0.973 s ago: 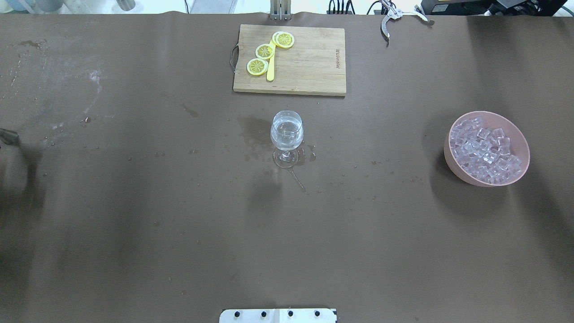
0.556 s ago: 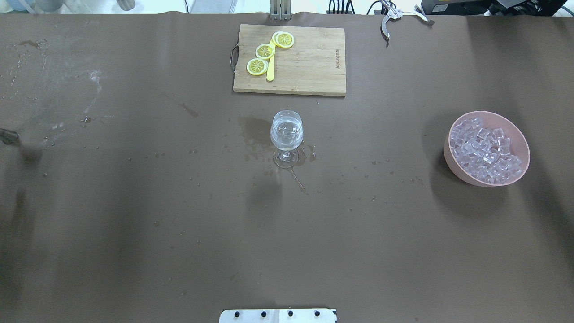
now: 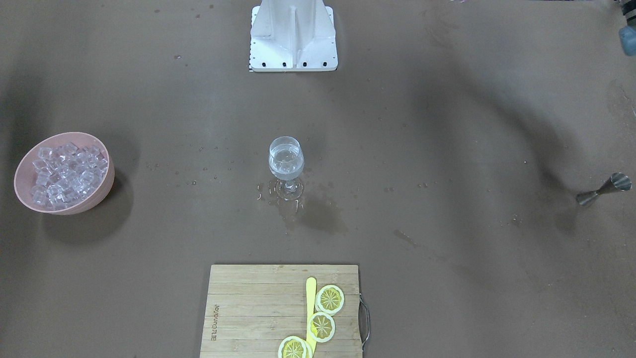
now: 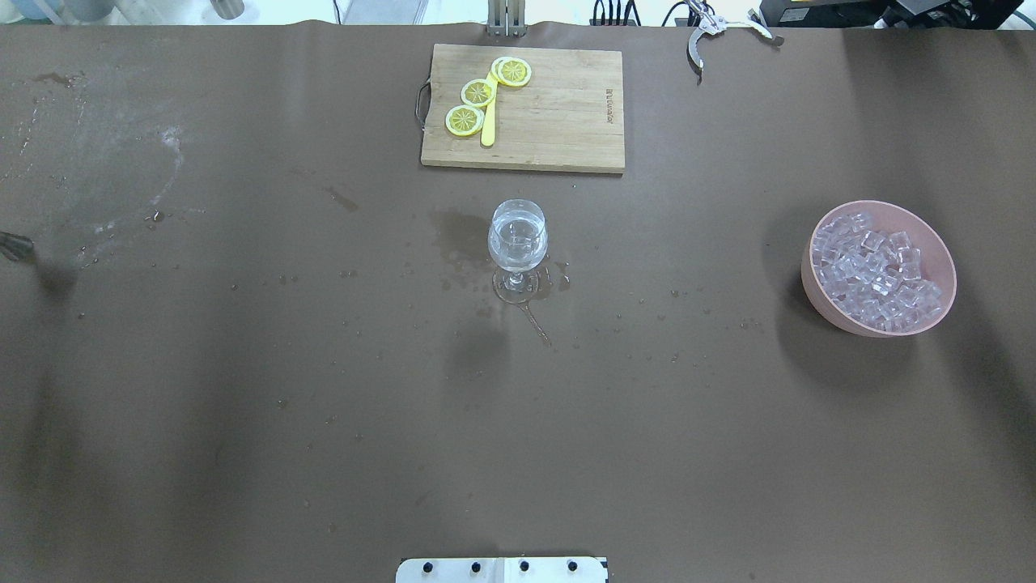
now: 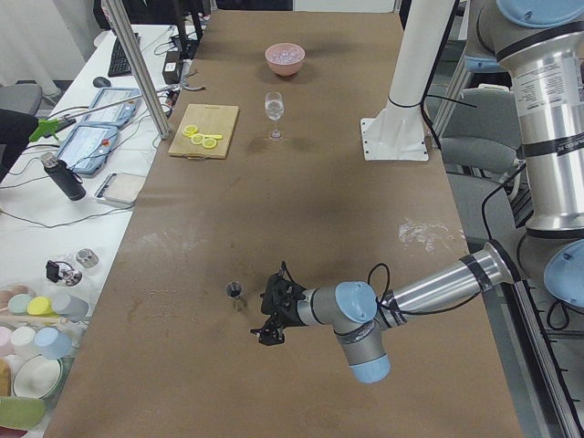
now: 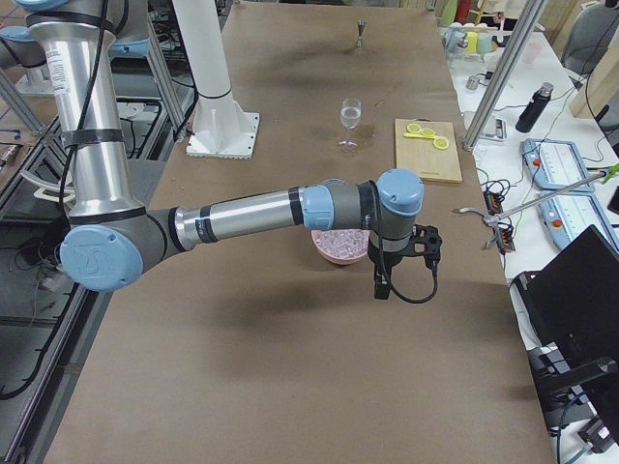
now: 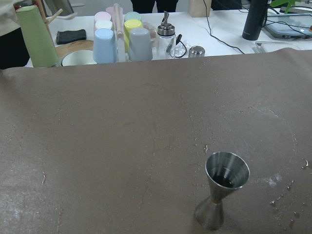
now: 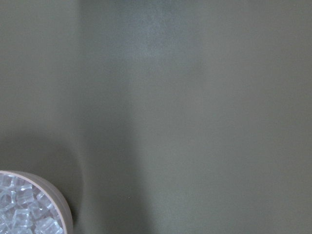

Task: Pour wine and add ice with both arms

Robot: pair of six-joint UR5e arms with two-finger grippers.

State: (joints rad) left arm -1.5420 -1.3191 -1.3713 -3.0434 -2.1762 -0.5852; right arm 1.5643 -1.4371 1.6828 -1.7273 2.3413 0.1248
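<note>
We can find only one bit of writing. It is a small dark row of letters burned into the wooden cutting board. Seen from overhead, the letters are turned sideways and run along the right end of the board. Seen from the front, they sit near the left end of the board. They are too small and blurry for us to read. We cannot read any other words or numbers.
</note>
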